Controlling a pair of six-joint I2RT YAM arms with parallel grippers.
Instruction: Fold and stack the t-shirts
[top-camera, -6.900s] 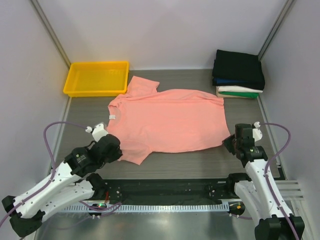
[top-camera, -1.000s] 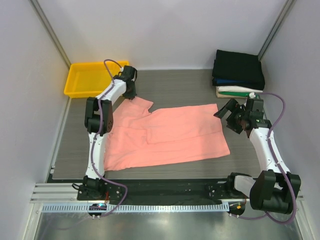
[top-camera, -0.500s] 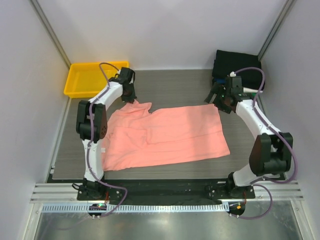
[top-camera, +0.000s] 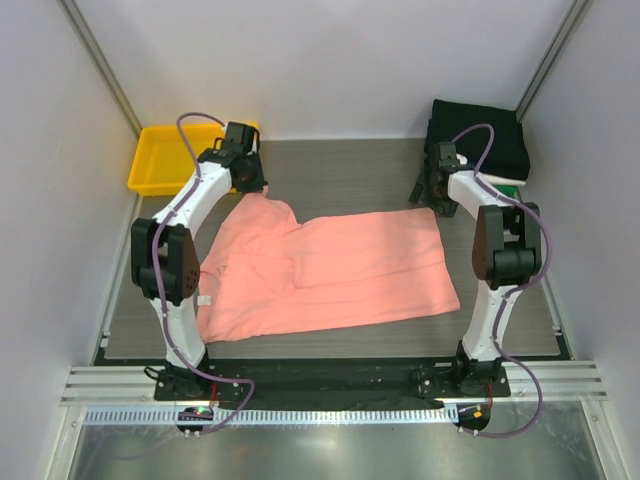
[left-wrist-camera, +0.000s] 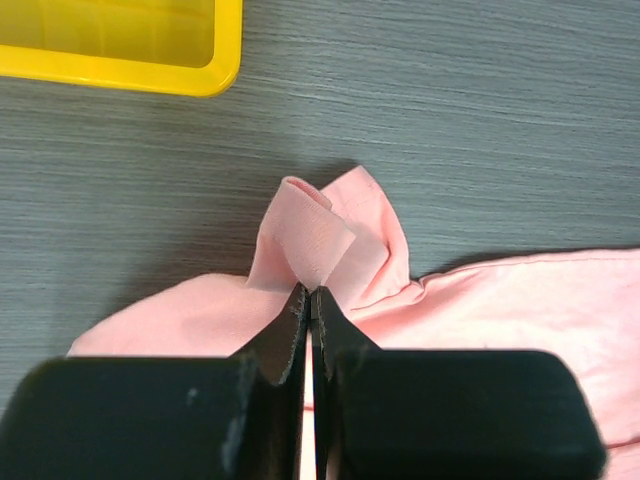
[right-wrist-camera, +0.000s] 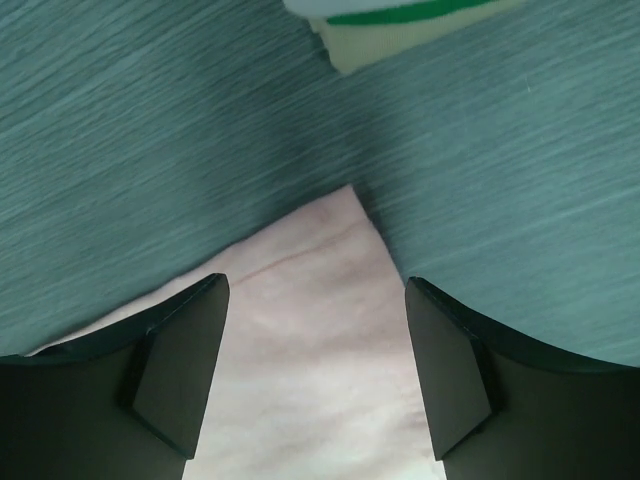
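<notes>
The salmon-pink t-shirt (top-camera: 330, 270) lies folded lengthwise across the middle of the table. My left gripper (top-camera: 247, 186) is at its far left corner, shut on a pinched-up fold of the pink fabric (left-wrist-camera: 305, 240). My right gripper (top-camera: 432, 193) hangs over the shirt's far right corner (right-wrist-camera: 330, 230), open, its fingers (right-wrist-camera: 190, 340) astride the cloth with nothing pinched. The stack of folded t-shirts (top-camera: 478, 140), black on top with blue, white and green below, sits at the back right; its white and green edge (right-wrist-camera: 400, 18) shows in the right wrist view.
A yellow tray (top-camera: 180, 160) stands at the back left, just behind my left gripper, and its rim (left-wrist-camera: 225, 60) shows in the left wrist view. Grey walls close in the sides and back. Both arms stretch far over the table.
The left gripper has closed on the shirt's far left corner and lifted it slightly. The right arm swung back and left to the far right corner, its jaws narrowing.
</notes>
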